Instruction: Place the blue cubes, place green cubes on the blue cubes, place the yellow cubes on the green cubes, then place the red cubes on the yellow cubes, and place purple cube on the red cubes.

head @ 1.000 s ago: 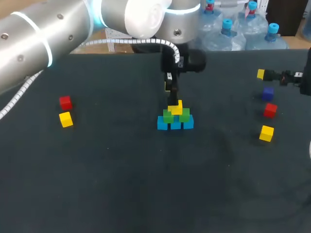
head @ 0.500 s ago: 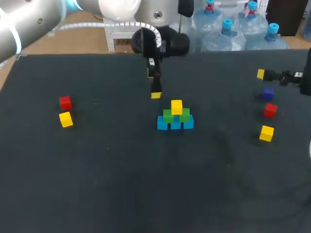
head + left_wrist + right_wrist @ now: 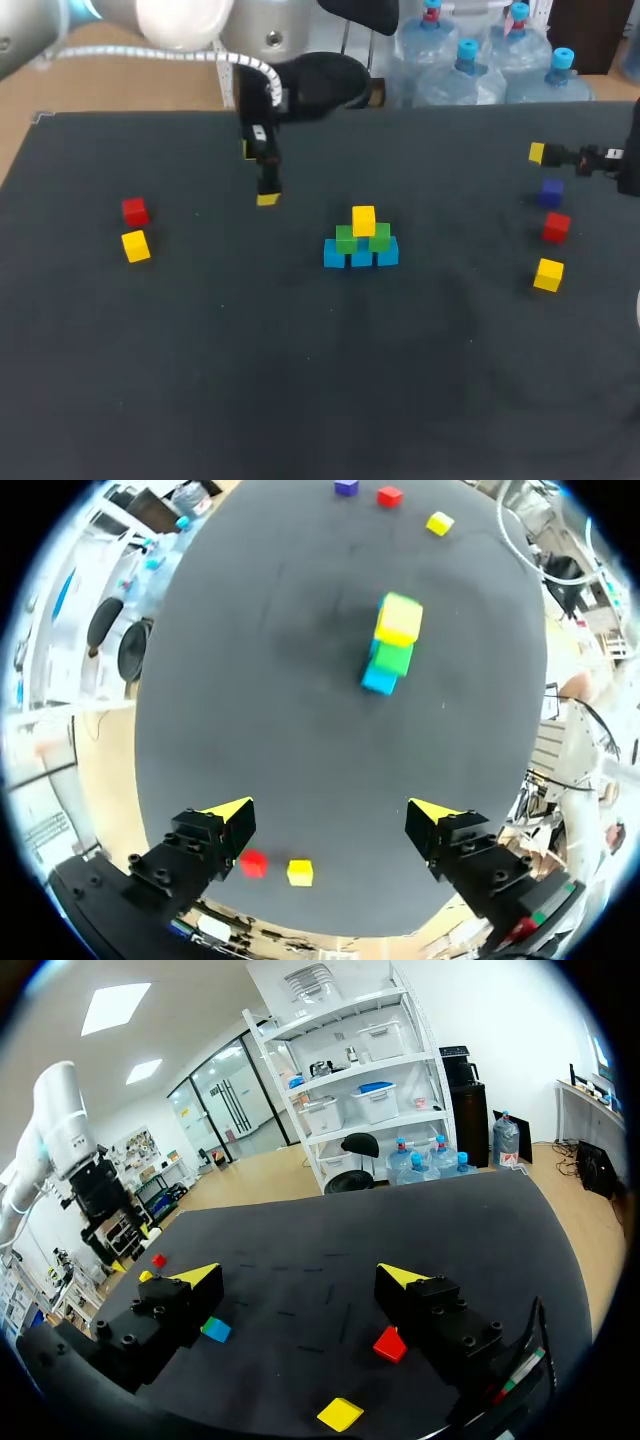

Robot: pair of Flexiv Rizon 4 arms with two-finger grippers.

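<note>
Head view: one small yellow cube [image 3: 363, 220] tops the green-on-blue cube stack [image 3: 360, 248] mid-tabletop [image 3: 300, 380]. Left claw [image 3: 330, 815] hangs spread and empty, apart from it; right claw [image 3: 300, 1280] is spread too. The yellow layer seems in hand; next, probably a square grasp on the loose yellow cube [image 3: 135, 246].

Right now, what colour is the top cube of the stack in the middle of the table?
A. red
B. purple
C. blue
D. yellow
D: a yellow cube sits on the green cubes, with nothing on top of it.
</note>
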